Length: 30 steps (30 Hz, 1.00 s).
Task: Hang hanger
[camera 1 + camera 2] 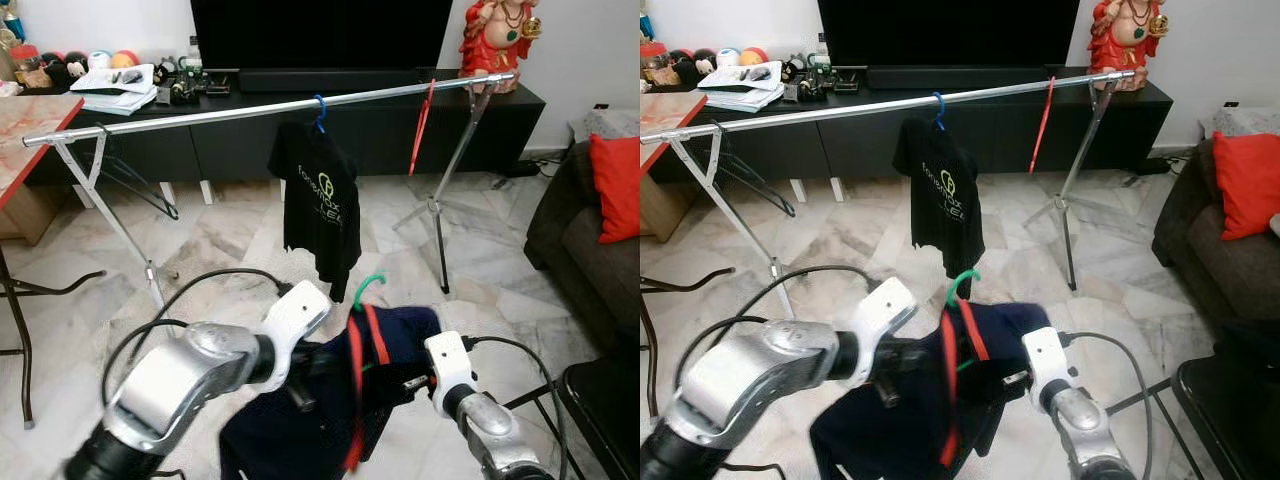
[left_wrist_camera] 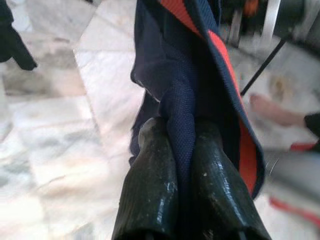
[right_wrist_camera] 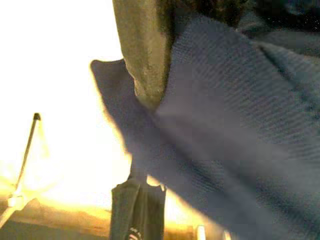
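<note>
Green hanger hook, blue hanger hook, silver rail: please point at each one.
green hanger hook (image 1: 370,288): left eye view, top of curve.
blue hanger hook (image 1: 319,106): left eye view, on the hook.
silver rail (image 1: 200,116): left eye view, bare stretch.

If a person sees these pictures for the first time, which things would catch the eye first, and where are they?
Nearest the camera, the left end effector pinches a navy garment with red trim on a green hanger, while the right end effector is at its other side. Behind it, a long silver rail spans the room, carrying a black T-shirt on a blue hanger near its middle. A red cushion sits on the dark sofa at the right.
</note>
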Motion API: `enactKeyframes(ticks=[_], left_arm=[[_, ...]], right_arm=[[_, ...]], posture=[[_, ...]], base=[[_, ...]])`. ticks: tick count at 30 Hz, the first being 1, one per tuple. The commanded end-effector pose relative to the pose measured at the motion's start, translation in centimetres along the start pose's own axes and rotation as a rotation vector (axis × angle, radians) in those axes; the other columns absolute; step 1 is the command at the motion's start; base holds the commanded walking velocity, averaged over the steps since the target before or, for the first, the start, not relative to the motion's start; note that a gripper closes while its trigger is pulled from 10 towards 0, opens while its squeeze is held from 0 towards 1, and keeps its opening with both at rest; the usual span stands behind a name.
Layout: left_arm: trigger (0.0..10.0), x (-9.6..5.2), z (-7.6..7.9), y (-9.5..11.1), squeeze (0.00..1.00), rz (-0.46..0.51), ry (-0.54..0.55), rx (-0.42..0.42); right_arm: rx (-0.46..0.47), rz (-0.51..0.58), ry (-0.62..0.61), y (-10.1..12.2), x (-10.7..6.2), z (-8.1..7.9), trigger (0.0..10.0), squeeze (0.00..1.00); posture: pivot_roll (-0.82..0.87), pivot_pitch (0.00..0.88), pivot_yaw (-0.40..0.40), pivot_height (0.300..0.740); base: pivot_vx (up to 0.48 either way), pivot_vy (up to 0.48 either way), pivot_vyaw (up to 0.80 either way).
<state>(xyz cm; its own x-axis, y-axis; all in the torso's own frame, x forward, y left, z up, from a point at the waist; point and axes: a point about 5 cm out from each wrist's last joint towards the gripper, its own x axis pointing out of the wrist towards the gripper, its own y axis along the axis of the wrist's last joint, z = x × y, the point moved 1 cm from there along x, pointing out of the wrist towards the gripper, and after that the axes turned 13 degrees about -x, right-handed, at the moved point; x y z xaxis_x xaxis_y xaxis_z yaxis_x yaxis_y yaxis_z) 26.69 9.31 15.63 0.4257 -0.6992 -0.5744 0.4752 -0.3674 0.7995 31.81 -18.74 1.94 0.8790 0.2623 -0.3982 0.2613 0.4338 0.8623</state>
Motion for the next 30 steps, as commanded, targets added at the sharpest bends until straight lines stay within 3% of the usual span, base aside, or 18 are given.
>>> enactKeyframes(ticks=[1, 10, 14, 25, 30], left_arm=[[10.0, -0.7, 0.6, 0.3, 0.0, 0.013, -0.043, 0.092], [10.0, -3.7, -0.9, -2.0, 0.0, -0.093, -0.146, 0.238], [10.0, -4.9, -0.1, -3.1, 0.0, -0.167, -0.246, 0.298], [10.0, -6.8, -0.4, -2.6, 0.0, -0.104, -0.344, 0.385], [10.0, -7.1, 0.2, -2.9, 0.0, -0.13, -0.405, 0.452]], right_arm=[[0.006, 0.011, -0.028, 0.4, 0.0, 0.9, 0.0, 0.0], [-0.015, -0.007, -0.053, 0.2, -0.4, 2.3, 0.0, 0.0], [-0.018, -0.019, -0.051, -0.1, -0.5, 2.3, 0.0, 0.0], [-0.035, -0.04, -0.027, -0.6, -0.6, 1.9, 0.0, 0.0], [-0.041, -0.052, -0.016, -0.8, -0.6, 1.6, 0.0, 0.0]], posture=[[0.06, 0.08, -0.024, 0.74], [0.06, 0.085, -0.031, 0.74], [0.06, 0.088, -0.034, 0.74], [0.06, 0.09, -0.044, 0.74], [0.06, 0.091, -0.045, 0.74]], base=[[0.0, 0.0, 0.0], [0.0, 0.0, 0.0], [0.0, 0.0, 0.0], [0.0, 0.0, 0.0], [0.0, 0.0, 0.0]])
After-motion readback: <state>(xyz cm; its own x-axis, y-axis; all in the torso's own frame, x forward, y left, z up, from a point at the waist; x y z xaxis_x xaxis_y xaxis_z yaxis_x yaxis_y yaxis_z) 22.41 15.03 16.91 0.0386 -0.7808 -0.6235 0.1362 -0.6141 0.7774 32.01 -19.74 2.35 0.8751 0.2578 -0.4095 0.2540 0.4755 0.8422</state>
